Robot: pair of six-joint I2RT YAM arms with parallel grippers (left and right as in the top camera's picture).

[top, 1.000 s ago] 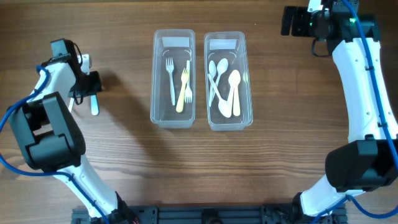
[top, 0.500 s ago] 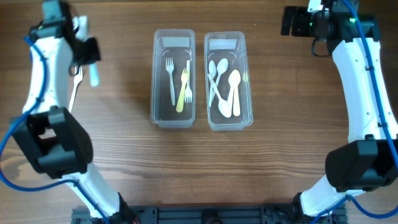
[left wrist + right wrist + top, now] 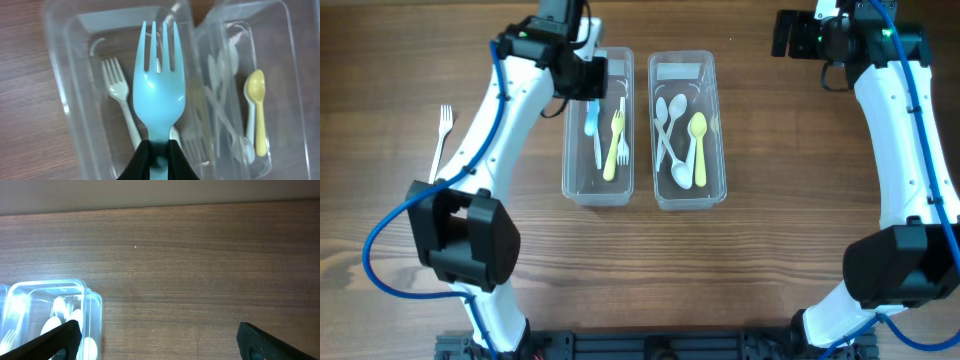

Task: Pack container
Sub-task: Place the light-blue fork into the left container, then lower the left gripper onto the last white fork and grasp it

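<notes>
Left hand [image 3: 159, 156], clenched on the blue fork [image 3: 159, 95], hangs directly over the fork box [image 3: 582, 182], fork lined up along the box's length, so I'd simply lower it.

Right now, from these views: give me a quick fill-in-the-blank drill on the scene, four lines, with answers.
1. The light blue plastic utensil pinched in the left end effector is a ____.
2. It hangs over the clear plastic container that already holds ____.
3. One plastic spoon in the second clear plastic container is coloured ____.
4. The right end effector, over the bare wooden table, is ____.

Missing words: fork; forks; yellow; open.
</notes>
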